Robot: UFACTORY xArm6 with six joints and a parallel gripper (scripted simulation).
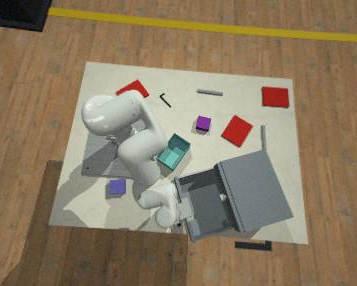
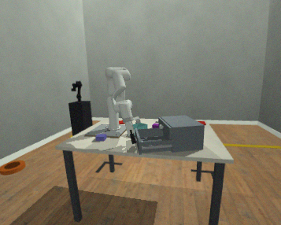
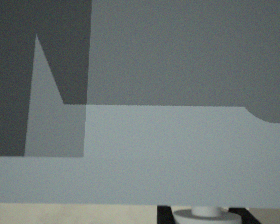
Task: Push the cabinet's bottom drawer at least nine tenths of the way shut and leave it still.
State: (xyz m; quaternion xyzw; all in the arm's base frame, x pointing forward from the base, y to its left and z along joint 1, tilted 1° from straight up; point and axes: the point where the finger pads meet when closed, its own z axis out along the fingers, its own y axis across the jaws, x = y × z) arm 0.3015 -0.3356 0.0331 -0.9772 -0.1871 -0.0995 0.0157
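Observation:
The grey cabinet (image 1: 255, 192) stands at the front right of the table, also seen in the exterior view (image 2: 183, 133). Its bottom drawer (image 2: 153, 146) is open, far out toward the arm. My gripper (image 1: 177, 224) is low at the drawer's front face, near the table's front edge, also visible from the side (image 2: 131, 136). In the wrist view the drawer front (image 3: 142, 165) fills the frame, and a white handle knob (image 3: 207, 216) sits between my dark fingers at the bottom edge. The gripper is shut on this handle.
A teal open box (image 1: 173, 151) stands just behind the drawer beside my arm. A purple cube (image 1: 203, 123), a blue-violet cube (image 1: 117, 186), red flat blocks (image 1: 236, 130) (image 1: 275, 96), a grey bar (image 1: 209, 92) and a black L-shaped key (image 1: 165, 99) lie on the table.

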